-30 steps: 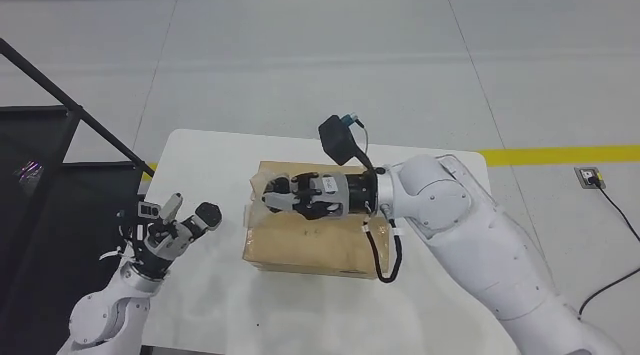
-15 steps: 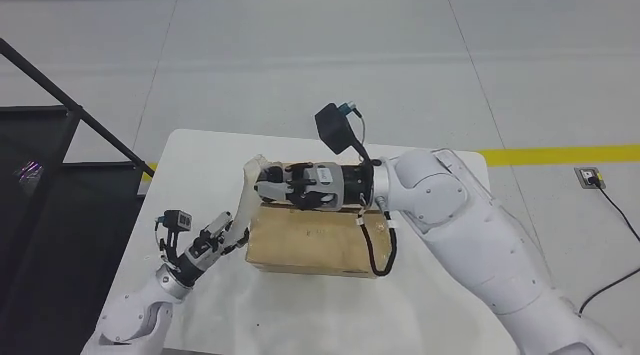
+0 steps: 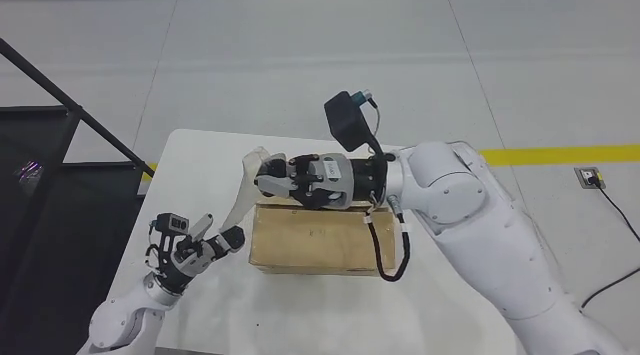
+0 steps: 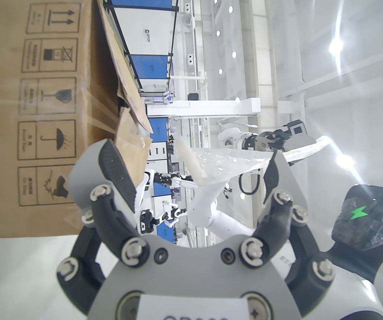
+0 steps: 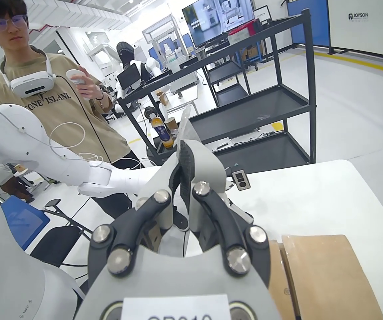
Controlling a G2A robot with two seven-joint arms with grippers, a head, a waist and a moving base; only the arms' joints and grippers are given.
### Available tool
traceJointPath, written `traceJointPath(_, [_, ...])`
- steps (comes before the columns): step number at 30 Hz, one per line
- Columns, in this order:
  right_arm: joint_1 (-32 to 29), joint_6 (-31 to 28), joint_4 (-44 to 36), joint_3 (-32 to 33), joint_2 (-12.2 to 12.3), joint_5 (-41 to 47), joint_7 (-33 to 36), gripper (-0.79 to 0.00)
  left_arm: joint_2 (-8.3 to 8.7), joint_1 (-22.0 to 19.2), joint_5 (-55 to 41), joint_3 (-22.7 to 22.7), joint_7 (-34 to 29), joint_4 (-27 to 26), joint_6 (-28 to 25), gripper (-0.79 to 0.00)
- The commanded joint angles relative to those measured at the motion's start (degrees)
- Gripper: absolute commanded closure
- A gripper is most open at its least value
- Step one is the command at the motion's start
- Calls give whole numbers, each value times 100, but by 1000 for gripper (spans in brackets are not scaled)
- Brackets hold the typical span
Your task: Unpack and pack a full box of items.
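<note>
The cardboard box (image 3: 310,240) sits on the white table (image 3: 200,165), long side running across the robot's front. Its top flaps are slightly raised at the left end. The right gripper (image 3: 262,177) is above the box's left end. It is pinched tight on a clear plastic bag (image 3: 238,205). The bag is long and thin. It slopes from that gripper down towards the table, just beside the box's left side. The left gripper (image 3: 218,233) is low by that same side, near the bag's bottom end.

The left wrist view shows the left gripper (image 4: 191,154) with its fingers (image 4: 118,174) spread wide and nothing squeezed. The bag (image 4: 218,164) hangs past them; I cannot tell if it touches. The box (image 4: 38,101) shows printed signs there.

The right wrist view shows the right gripper (image 5: 181,154) pressed together on the bag (image 5: 185,124), and a seam along the box (image 5: 321,268) top.
</note>
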Motion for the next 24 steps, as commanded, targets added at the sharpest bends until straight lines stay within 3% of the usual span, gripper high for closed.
traceJointPath(1, [15, 40, -36, 0, 3, 2, 50, 0, 5, 9, -31, -6, -76, -9, 35, -785])
traceJointPath(9, [34, 87, -49, 15, 10, 17, 128, 0, 9, -46, -119, 19, -154, -3, 175, -785])
traceJointPath(10, [34, 86, -38, 20, 12, 29, 133, 0, 10, -52, -118, 21, -159, 9, 179, -403])
traceJointPath(14, [34, 64, 16, 46, 20, 64, 171, 0, 14, -96, -111, 28, -191, 59, 221, 0])
traceJointPath(24, [166, -108, 374, -3, 4, 204, 264, 0, 7, -293, -13, 80, 65, 243, 298, 0])
